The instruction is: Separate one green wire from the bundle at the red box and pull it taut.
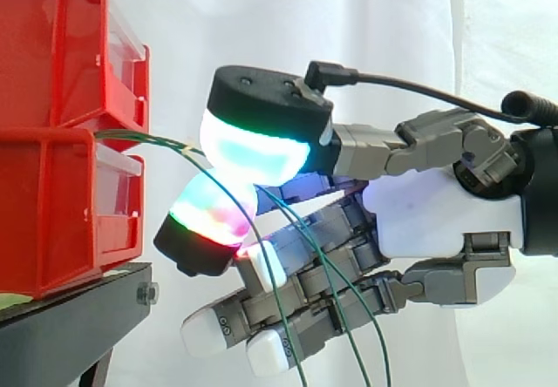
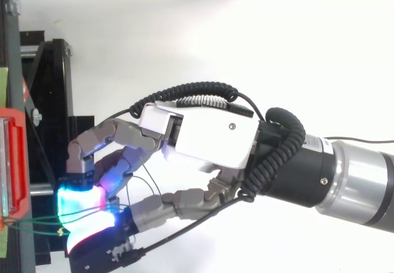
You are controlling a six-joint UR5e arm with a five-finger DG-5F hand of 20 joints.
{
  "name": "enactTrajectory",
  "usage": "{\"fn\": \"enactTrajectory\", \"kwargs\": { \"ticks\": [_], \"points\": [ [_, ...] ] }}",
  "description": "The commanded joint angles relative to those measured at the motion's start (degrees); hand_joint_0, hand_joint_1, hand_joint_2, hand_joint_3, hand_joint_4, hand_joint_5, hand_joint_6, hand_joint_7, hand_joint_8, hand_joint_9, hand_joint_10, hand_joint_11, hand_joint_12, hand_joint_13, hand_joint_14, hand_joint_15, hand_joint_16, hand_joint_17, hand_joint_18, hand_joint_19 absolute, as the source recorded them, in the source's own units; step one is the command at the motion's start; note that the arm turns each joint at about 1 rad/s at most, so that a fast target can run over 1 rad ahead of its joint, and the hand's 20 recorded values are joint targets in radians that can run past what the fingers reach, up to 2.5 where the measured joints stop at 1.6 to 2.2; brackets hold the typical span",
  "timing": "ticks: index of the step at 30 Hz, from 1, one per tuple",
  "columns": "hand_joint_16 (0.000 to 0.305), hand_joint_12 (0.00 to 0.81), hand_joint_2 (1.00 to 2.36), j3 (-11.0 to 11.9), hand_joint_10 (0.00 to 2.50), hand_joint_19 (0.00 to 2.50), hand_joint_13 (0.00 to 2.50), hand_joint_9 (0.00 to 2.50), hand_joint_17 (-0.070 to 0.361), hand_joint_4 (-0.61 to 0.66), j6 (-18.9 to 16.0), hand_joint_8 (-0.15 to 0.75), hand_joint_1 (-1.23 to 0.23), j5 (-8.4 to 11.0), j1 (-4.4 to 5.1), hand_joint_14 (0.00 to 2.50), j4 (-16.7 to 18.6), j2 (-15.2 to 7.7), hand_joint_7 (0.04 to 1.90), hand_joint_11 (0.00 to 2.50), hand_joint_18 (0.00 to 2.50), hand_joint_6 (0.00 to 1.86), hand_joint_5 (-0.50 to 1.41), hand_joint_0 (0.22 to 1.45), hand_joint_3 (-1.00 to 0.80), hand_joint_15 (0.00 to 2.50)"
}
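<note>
Hand [image 1: 427, 217] enters from right of frame, mid-height. Two glowing pads [image 1: 257, 147] closed together, pinching the green wire [image 1: 144, 139] between them, center-left; other fingers extended toward lower left. Wire runs nearly straight from pads left to the stacked red bins [image 1: 52, 143] at left edge, meeting them where the two bins join. More green strands [image 1: 283, 317] loop down across lower fingers. Bins sit on black stand [image 1: 70, 317], lower left. White curtain [image 1: 488, 38] behind.

Red bins [image 1: 48, 204], black stand [image 1: 70, 326], green wire [image 1: 139, 137], white curtain [image 1: 488, 38]; fingers [image 1: 253, 152] glow cyan, green, magenta.
</note>
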State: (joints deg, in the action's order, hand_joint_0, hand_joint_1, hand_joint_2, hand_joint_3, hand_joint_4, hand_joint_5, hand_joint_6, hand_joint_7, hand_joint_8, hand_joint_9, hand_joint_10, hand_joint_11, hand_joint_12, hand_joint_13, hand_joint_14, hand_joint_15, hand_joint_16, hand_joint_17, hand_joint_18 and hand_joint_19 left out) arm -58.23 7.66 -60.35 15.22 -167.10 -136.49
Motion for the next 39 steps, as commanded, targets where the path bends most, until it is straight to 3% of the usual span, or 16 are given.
{"fn": "enactTrajectory", "kwargs": {
  "ticks": [1,6,11,17,24,31,39],
  "points": [
    [0.045,0.317,1.0,-0.04,0.02,0.38,0.81,1.04,0.101,0.19,-0.54,0.327,-0.63,-0.29,-0.01,0.01,0.02,0.0,1.03,0.84,0.84,0.91,-0.18,0.57,-0.5,0.3],
    [0.045,0.316,1.0,0.04,0.01,0.41,0.81,1.05,0.101,0.19,-1.33,0.329,-0.56,-0.29,-0.28,0.01,-1.3,0.53,1.05,0.84,0.84,0.9,-0.18,0.58,-0.5,0.31],
    [0.045,0.319,1.0,-0.04,0.02,0.41,0.81,1.03,0.102,0.19,-1.24,0.331,-0.57,-0.03,-0.45,0.01,-6.84,2.99,1.05,0.83,0.84,0.9,-0.19,0.6,-0.44,0.31],
    [0.046,0.321,1.0,0.04,0.02,0.41,0.83,1.04,0.105,0.2,-1.24,0.335,-0.59,-0.03,-0.28,0.01,-10.97,4.04,1.04,0.86,0.85,0.9,-0.19,0.59,-0.5,0.32],
    [0.047,0.311,1.0,0.04,0.01,0.39,0.9,1.06,0.106,0.2,-1.15,0.337,-0.65,-0.03,-0.1,0.01,-11.23,3.95,1.02,0.89,0.87,0.9,-0.19,0.6,-0.5,0.37],
    [0.046,0.31,1.02,0.13,0.02,0.39,0.9,1.06,0.104,0.12,-1.15,0.337,-0.7,-0.03,-0.01,0.01,-11.32,4.04,1.09,0.9,0.88,0.92,-0.2,0.63,-0.28,0.37],
    [0.046,0.313,1.02,1.01,0.02,0.37,0.89,1.02,0.103,0.06,-1.06,0.331,-0.82,0.06,-0.01,0.01,-11.5,3.95,1.09,0.92,0.87,0.94,-0.2,0.68,-0.24,0.36]
  ]
}}
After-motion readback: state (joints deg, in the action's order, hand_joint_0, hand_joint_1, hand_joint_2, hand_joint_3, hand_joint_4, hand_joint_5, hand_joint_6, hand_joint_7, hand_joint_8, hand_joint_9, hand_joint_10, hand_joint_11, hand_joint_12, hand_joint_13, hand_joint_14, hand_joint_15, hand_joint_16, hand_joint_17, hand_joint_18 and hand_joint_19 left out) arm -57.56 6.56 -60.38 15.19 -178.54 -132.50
